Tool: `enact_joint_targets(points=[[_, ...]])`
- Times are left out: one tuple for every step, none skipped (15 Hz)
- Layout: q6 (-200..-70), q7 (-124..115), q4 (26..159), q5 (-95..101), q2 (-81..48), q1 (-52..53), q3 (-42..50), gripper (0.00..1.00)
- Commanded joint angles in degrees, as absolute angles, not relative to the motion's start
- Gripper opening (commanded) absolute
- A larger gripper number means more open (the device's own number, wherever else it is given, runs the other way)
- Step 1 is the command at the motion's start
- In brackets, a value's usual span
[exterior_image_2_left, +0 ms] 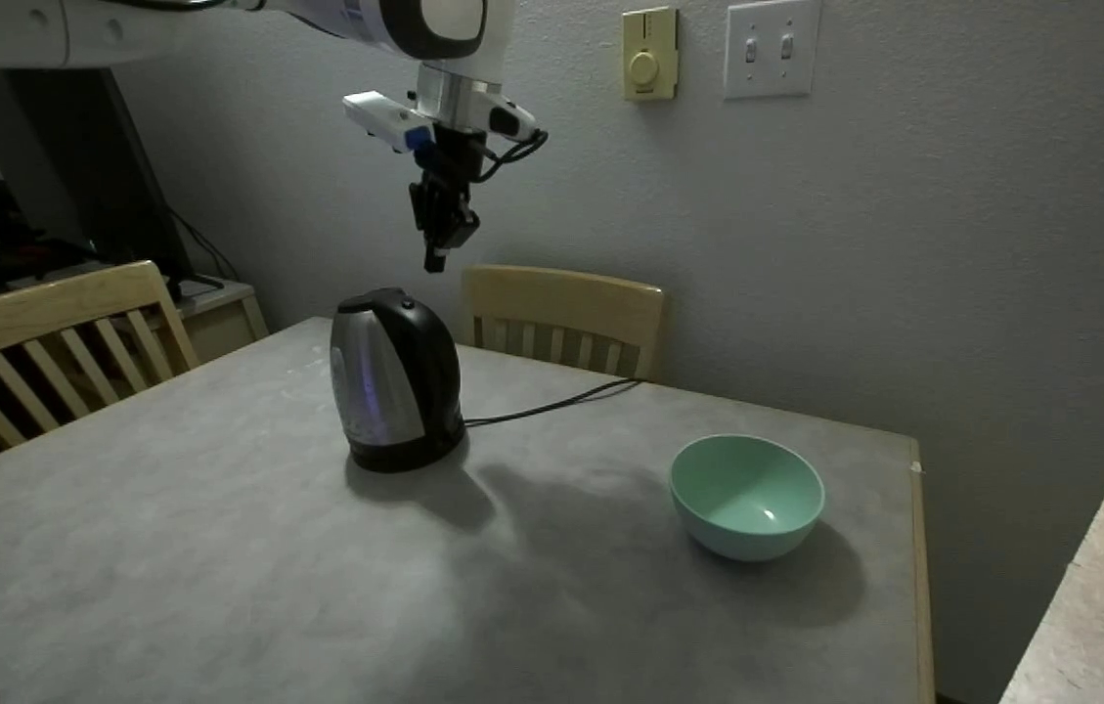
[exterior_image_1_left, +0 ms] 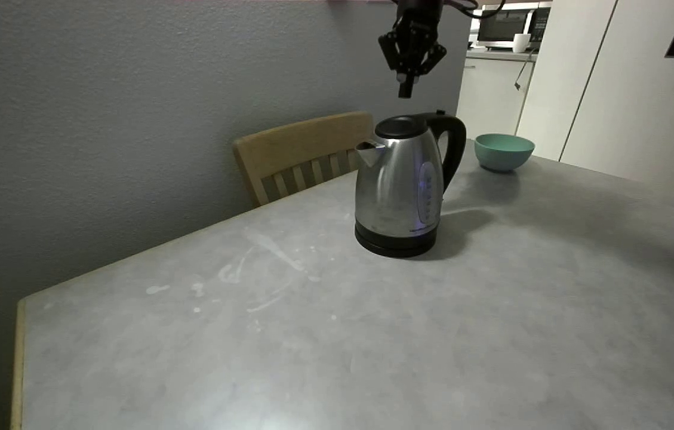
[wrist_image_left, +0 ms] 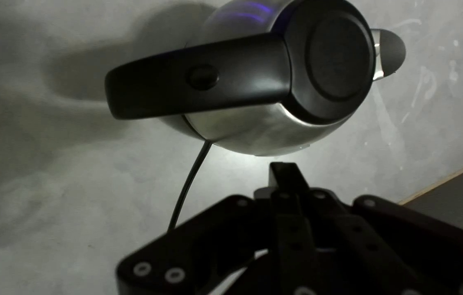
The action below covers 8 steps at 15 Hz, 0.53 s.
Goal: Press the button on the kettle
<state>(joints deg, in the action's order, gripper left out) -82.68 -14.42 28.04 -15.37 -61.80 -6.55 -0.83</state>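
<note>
Standing upright on the gray table (exterior_image_1_left: 432, 334), the kettle (exterior_image_1_left: 394, 191) carries a button (wrist_image_left: 202, 77) on its handle (wrist_image_left: 243, 71). Apart above it hangs the gripper (exterior_image_1_left: 406, 88), fingers (wrist_image_left: 288, 176) together. In an exterior view, a teal bowl (exterior_image_1_left: 502, 156) sits beyond the kettle to the right, a wooden chair (exterior_image_1_left: 304, 146) to the left.

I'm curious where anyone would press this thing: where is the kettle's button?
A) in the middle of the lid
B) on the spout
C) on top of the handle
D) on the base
C: the wrist view, looking down, shows the dark button on top of the black handle.
</note>
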Motion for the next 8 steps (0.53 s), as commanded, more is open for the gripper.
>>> enact_joint_targets(points=[[-82.2, -14.6, 28.0, -15.6, -61.5, -6.8, -1.0, 0.00], [-82.0, -14.9, 28.0, -15.9, -61.4, -7.0, -1.2, 0.00], [-81.9, -15.3, 28.1, -16.4, -61.3, -7.3, -1.4, 0.00], [-81.9, -16.2, 28.2, -16.7, -61.3, -7.4, -1.5, 0.00], [-79.2, -17.8, 22.4, -15.6, -64.5, -7.9, -2.7, 0.00], [-79.1, -19.4, 22.2, -15.5, -64.6, -7.9, -2.5, 0.00], [-79.2, -21.6, 21.7, -15.2, -65.0, -7.8, -2.2, 0.00], [-79.2, -23.5, 21.3, -15.2, -65.2, -8.0, -2.1, 0.00]])
